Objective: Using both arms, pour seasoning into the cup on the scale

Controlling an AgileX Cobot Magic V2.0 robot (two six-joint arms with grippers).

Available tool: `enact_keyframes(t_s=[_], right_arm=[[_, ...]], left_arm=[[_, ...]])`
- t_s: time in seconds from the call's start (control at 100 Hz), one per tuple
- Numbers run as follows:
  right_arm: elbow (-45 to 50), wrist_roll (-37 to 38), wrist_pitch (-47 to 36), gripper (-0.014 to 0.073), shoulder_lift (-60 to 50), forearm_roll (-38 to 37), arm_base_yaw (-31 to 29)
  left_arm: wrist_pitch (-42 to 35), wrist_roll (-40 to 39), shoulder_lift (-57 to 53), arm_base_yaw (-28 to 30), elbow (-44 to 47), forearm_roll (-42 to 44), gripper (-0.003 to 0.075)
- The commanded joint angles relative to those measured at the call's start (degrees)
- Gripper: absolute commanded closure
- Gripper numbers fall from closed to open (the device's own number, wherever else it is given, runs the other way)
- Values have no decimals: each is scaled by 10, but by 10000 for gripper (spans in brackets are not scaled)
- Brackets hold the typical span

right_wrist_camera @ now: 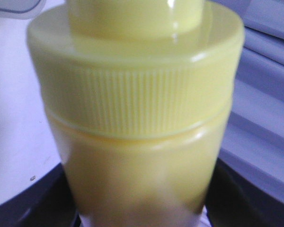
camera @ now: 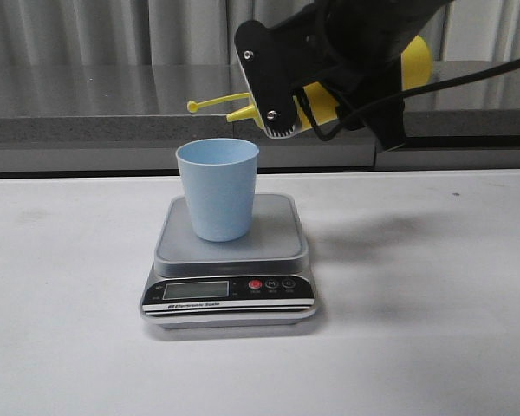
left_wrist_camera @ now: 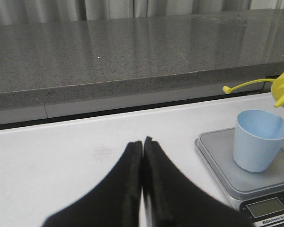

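Note:
The pale blue cup [camera: 217,188] stands on the grey plate of the scale [camera: 277,232]; both also show in the left wrist view, cup [left_wrist_camera: 258,145] and scale [left_wrist_camera: 217,151]. My right gripper [camera: 308,95] is shut on the yellow seasoning bottle [camera: 416,62], held tipped on its side above and to the right of the cup, its nozzle [camera: 239,114] pointing left just over the rim, cap stalk sticking out. In the right wrist view the bottle [right_wrist_camera: 137,142] fills the frame between the fingers [right_wrist_camera: 28,203]. My left gripper [left_wrist_camera: 143,143] is shut and empty, over the table left of the scale.
White table [camera: 433,347] all around the scale. A grey stone ledge [camera: 87,121] runs along the back edge with curtains behind. The scale's black front panel has an LCD and a red button [camera: 255,283].

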Motion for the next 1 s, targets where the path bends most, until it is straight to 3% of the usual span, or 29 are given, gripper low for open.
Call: enact_keyframes(t_s=[0.0, 0.19, 0.57, 0.99], right_arm=[[-20, -2, 26, 349, -24, -38, 1], [-20, 38, 25, 349, -24, -38, 1], [-20, 374, 25, 349, -26, -38, 0], [-20, 550, 4, 349, -63, -57, -3]], left_arm=[[-48, -5, 3, 1, -16, -1, 738], [-48, -5, 3, 1, -16, -1, 738], [-48, -5, 3, 1, -16, -1, 738], [-48, -5, 3, 1, -16, -1, 738]])
